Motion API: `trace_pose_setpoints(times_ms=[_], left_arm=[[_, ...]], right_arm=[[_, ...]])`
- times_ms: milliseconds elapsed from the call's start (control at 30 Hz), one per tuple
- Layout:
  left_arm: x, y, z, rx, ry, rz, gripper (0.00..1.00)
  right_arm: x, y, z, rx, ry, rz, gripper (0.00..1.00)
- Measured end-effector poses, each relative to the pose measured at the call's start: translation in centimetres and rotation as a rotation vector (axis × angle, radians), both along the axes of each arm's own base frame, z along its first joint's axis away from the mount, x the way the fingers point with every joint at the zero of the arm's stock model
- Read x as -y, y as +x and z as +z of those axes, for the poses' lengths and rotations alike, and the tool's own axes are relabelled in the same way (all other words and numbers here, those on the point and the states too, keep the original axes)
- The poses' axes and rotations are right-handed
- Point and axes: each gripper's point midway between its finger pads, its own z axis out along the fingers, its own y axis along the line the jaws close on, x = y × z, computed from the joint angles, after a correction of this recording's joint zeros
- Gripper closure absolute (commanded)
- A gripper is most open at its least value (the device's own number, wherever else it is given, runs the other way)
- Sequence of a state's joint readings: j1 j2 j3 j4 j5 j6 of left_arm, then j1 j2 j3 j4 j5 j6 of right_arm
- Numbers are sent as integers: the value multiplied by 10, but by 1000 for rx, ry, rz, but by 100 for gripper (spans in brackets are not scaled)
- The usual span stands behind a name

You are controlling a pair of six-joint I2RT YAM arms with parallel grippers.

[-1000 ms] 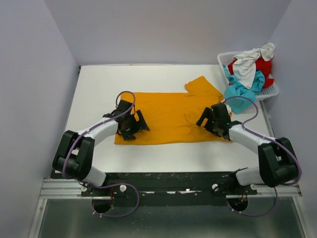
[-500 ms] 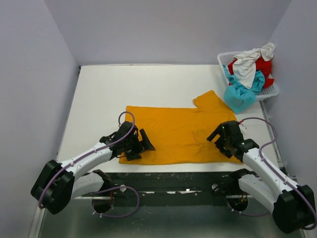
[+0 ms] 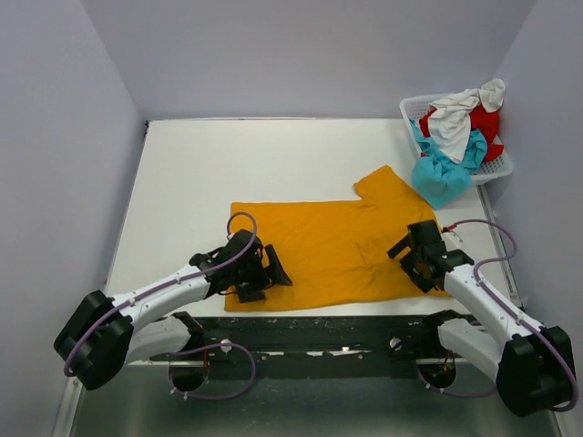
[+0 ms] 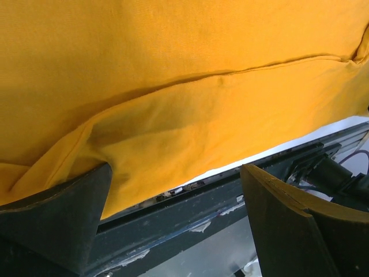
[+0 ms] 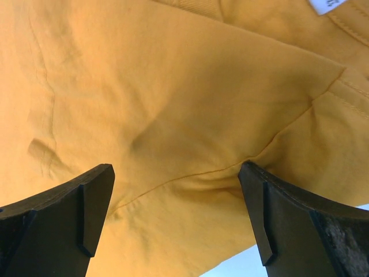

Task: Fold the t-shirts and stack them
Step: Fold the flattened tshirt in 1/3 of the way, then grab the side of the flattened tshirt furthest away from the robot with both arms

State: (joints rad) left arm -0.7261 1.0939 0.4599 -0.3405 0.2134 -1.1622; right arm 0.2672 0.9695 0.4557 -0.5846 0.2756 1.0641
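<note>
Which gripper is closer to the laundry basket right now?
Right. The right gripper is at the right end of the orange t-shirt, below the white basket; the left gripper is at its left end.

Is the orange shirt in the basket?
No, the orange shirt lies spread on the table, outside the basket.

- Top view: bright, even light, sharp; faint soft shadows beside the arms (image 3: 164,291).
- Wrist views: well lit; dark fingers (image 5: 57,213) at the lower corners slightly soft.
</note>
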Motion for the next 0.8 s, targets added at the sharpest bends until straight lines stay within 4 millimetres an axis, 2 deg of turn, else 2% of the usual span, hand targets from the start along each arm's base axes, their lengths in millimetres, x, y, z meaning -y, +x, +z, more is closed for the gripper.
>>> trace_pose_setpoints(times_ms=[200, 367, 433, 500, 533, 600, 667, 700, 733, 800], left_arm=[[-6, -5, 0, -18, 40, -5, 1], [-7, -2, 12, 15, 52, -22, 2], [-7, 1, 19, 34, 56, -28, 1], [-7, 9, 31, 71, 70, -29, 1], [-7, 14, 38, 91, 78, -22, 1], [-10, 30, 54, 138, 87, -7, 1], [-18, 58, 70, 194, 86, 44, 1], [-22, 68, 73, 209, 87, 64, 2], [-33, 86, 75, 222, 100, 110, 2], [-49, 114, 77, 239, 126, 164, 1]], right_arm=[[15, -7, 1, 2, -10, -76, 0], [21, -10, 1, -5, -36, -92, 0], [24, -6, 9, 12, -56, -78, 0], [24, 7, 30, 67, -81, -39, 0], [24, 13, 41, 103, -85, -26, 0], [22, 35, 77, 207, -105, 23, 0], [19, 54, 105, 295, -120, 65, 0], [17, 60, 113, 323, -124, 82, 0], [15, 66, 118, 343, -128, 104, 0], [7, 77, 120, 366, -125, 153, 0]])
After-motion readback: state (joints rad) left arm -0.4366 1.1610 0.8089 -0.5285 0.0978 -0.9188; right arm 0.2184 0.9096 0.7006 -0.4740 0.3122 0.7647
